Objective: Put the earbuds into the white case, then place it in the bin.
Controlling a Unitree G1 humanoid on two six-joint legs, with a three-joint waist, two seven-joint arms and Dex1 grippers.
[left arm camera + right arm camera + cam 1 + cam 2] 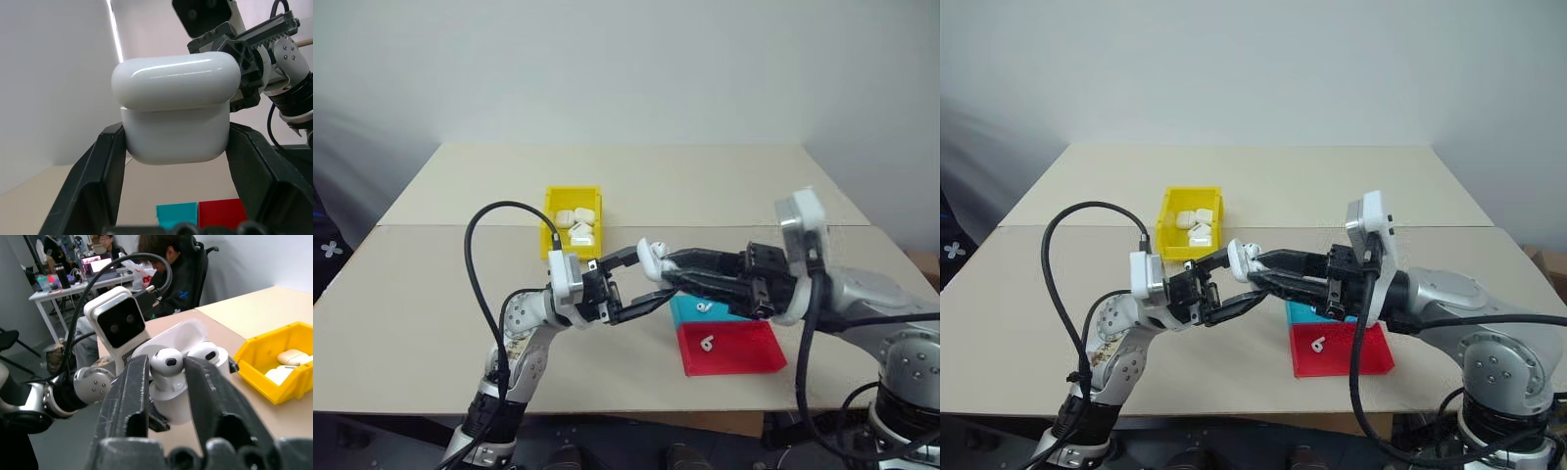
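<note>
Now left gripper [641, 285] jaws clench the white case [176, 110]; right gripper [166, 382] jaws pinch an earbud [167, 363].

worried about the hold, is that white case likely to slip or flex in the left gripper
Probably stiff: the white case keeps its shape between the left gripper's fingers. Likely slippery, as its rounded shell is glossy. Its open lid may swing if bumped.

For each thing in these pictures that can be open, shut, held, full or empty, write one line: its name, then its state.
white case: lid open, held in the air.
left gripper: shut on the white case.
right gripper: fingers around an earbud seated in the case.
bin: on the table, several white cases inside.
teal tray: one earbud in it.
red tray: one earbud in it.
</note>
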